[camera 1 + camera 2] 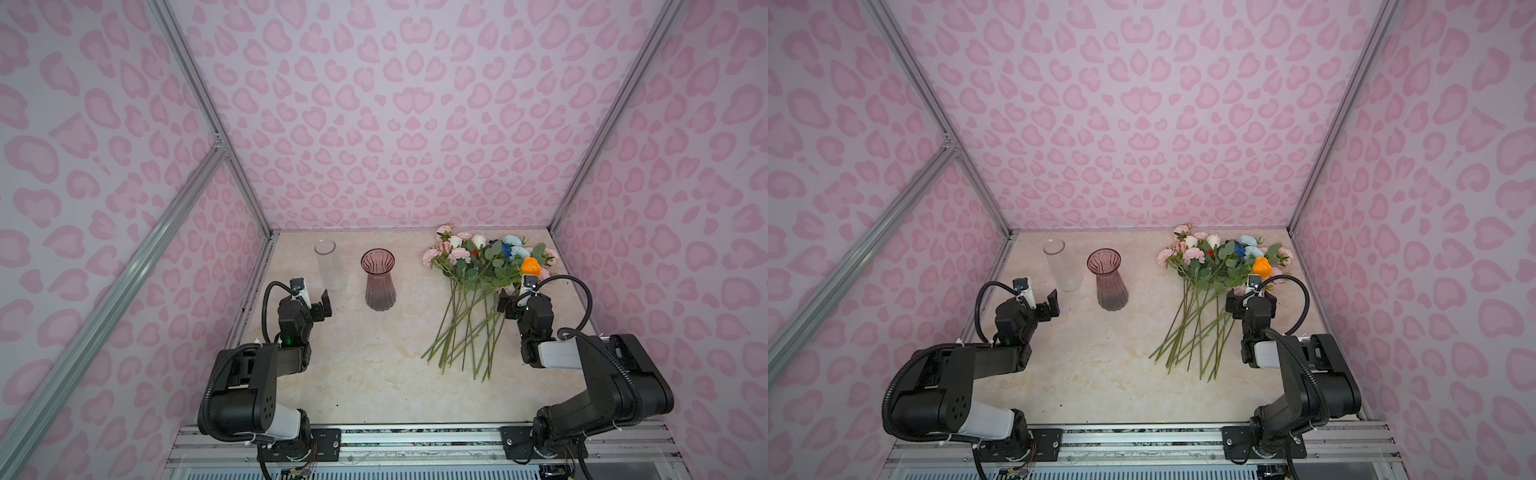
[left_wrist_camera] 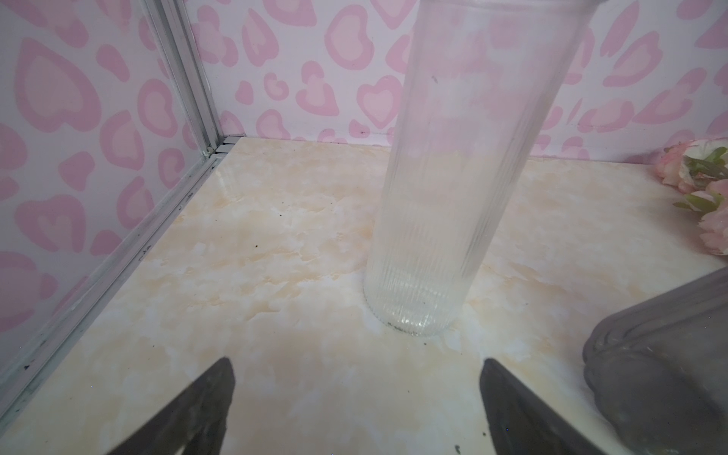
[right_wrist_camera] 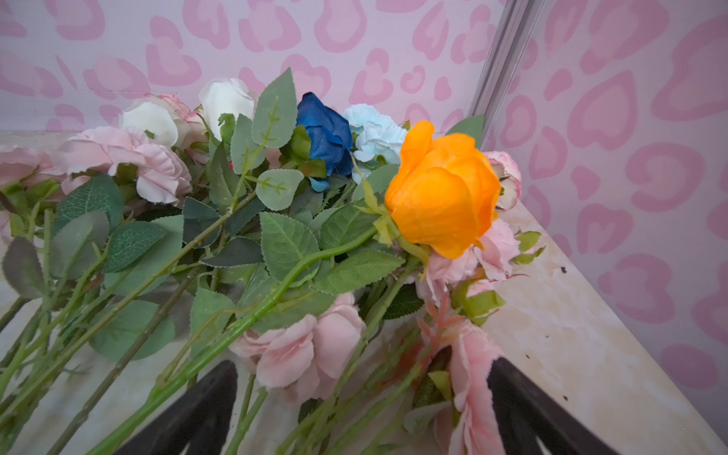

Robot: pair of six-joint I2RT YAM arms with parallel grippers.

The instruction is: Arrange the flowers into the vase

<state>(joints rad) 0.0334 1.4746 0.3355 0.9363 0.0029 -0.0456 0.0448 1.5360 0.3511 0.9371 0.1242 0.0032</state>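
Observation:
The flowers (image 1: 478, 266) (image 1: 1212, 266) lie in a loose pile at the back right of the table, blooms toward the back wall and green stems fanning toward the front. An orange rose (image 3: 441, 193) sits on top, near dark blue, light blue, white and pink blooms. A pink-tinted fluted vase (image 1: 378, 278) (image 1: 1111, 278) stands upright and empty at the back centre. My right gripper (image 1: 1250, 300) (image 3: 362, 366) is open, low over the pile, with several stems and pink blooms between its fingers. My left gripper (image 1: 325, 304) (image 2: 356, 366) is open and empty, facing a clear vase.
The clear ribbed glass vase (image 1: 330, 266) (image 2: 453, 197) stands upright and empty left of the pink one, a short way beyond the left fingertips (image 2: 220, 378). The pink vase's base (image 2: 662, 354) shows beside it. Patterned walls and metal frame rails close in the marble-look table (image 1: 365, 365).

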